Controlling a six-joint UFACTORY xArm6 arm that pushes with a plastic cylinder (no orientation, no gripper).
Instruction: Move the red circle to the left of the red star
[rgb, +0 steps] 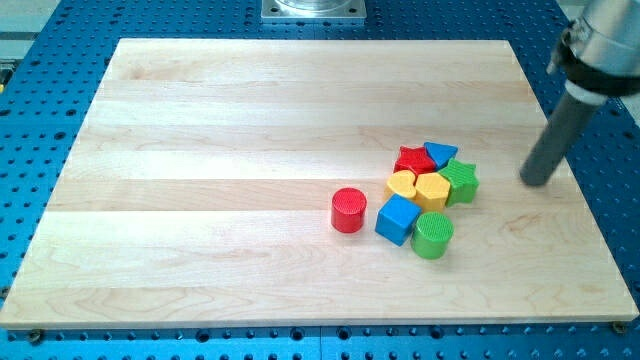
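Tip (536, 181) of my tool grasps nothing, right of cluster; red circle (348, 211) needs gentle push up-left of red star (414, 160).

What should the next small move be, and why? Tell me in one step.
Probably bring my tip round below the cluster to the red circle. It now sits at the view's right, with the green star and other blocks between it and the circle. The circle lies lower-left of the red star.
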